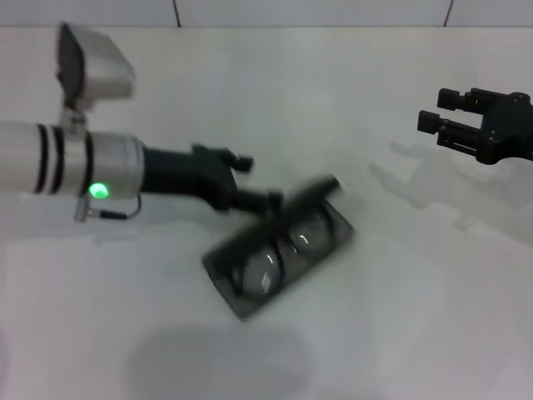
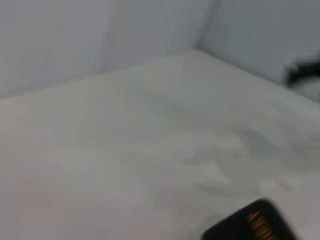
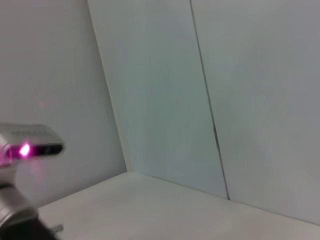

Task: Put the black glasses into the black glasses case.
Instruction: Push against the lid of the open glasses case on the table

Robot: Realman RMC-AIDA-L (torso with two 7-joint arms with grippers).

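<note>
The black glasses case (image 1: 229,283) lies open and slanted on the white table in the middle of the head view. In its tray rest the black glasses (image 1: 283,250), lenses up. The case's lid (image 1: 312,192) stands raised and blurred at the far edge. My left gripper (image 1: 260,180) reaches in from the left, open, its lower finger (image 1: 265,200) at the lid's middle. A black edge with orange print, probably the case (image 2: 252,225), shows in the left wrist view. My right gripper (image 1: 433,110) hovers open at the far right, well away from the case.
The white table (image 1: 400,317) runs back to a pale wall (image 1: 316,10) with vertical seams. My left arm's wrist camera housing (image 3: 30,145), with a pink light, shows in the right wrist view. A dark blur at the left wrist view's edge is probably my right gripper (image 2: 305,72).
</note>
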